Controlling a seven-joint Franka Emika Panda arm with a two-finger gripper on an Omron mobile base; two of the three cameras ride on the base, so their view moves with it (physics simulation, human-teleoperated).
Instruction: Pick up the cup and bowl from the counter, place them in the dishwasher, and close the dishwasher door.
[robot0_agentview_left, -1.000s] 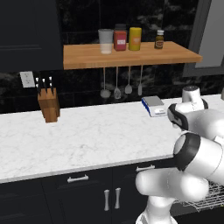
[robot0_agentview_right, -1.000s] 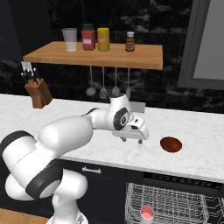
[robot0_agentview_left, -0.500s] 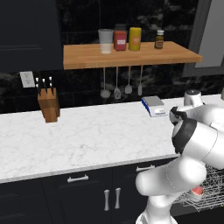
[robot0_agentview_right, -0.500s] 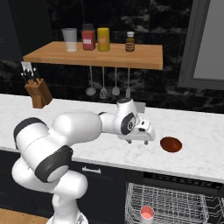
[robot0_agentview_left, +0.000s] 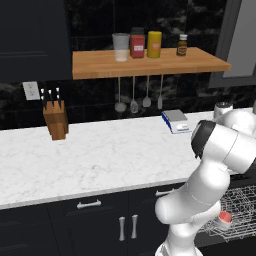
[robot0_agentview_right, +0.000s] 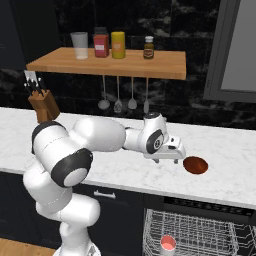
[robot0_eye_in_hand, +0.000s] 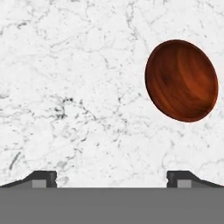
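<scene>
White marble counter (robot0_eye_in_hand: 65, 87) carries the bowl (robot0_eye_in_hand: 181, 80) beyond the spread, empty fingers (robot0_eye_in_hand: 43, 178), off to one side.

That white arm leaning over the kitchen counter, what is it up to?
It is clearing dishes into the dishwasher. The pinkish cup already sits in the wire rack below the counter, and the dishwasher door is open. The red-brown bowl lies on the marble, untouched. The gripper hovers just beside the bowl with its jaws wide open and nothing in them; in the hand view the bowl lies ahead and off to one side.
</scene>
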